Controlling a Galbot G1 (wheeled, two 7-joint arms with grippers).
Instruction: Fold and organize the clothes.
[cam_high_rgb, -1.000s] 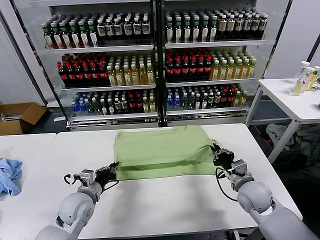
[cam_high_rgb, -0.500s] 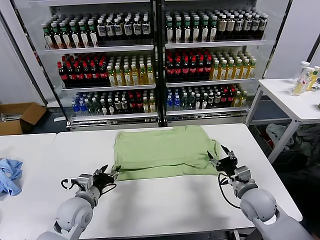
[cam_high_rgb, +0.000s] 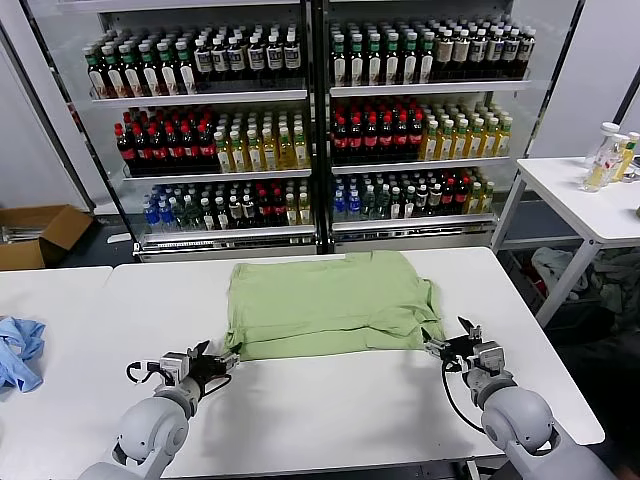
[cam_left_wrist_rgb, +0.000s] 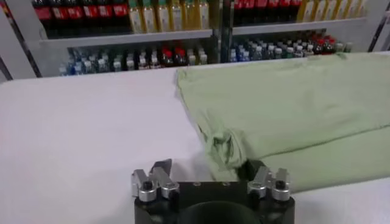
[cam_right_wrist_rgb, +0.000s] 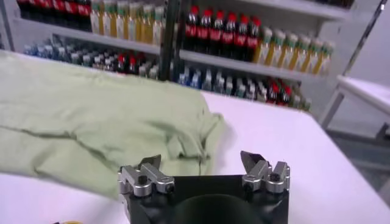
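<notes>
The light green T-shirt (cam_high_rgb: 328, 302) lies folded and flat on the white table (cam_high_rgb: 330, 410), plain side up. My left gripper (cam_high_rgb: 222, 361) is open and empty just off the shirt's near left corner. My right gripper (cam_high_rgb: 445, 345) is open and empty just off the near right corner. In the left wrist view the shirt (cam_left_wrist_rgb: 286, 109) has a bunched corner right in front of the left gripper (cam_left_wrist_rgb: 207, 167). In the right wrist view the shirt (cam_right_wrist_rgb: 91, 122) lies ahead of the right gripper (cam_right_wrist_rgb: 201, 161), with bare table beside it.
A light blue cloth (cam_high_rgb: 18, 350) lies on the adjoining table at the far left. A glass-door cooler (cam_high_rgb: 310, 120) full of bottles stands behind the table. Another white table (cam_high_rgb: 585, 195) with bottles is at the right. A cardboard box (cam_high_rgb: 40, 232) sits on the floor left.
Both grippers let go of the shirt's near corners, opened and came down toward the table. The shirt's upper layer dropped flat onto the layer below.
</notes>
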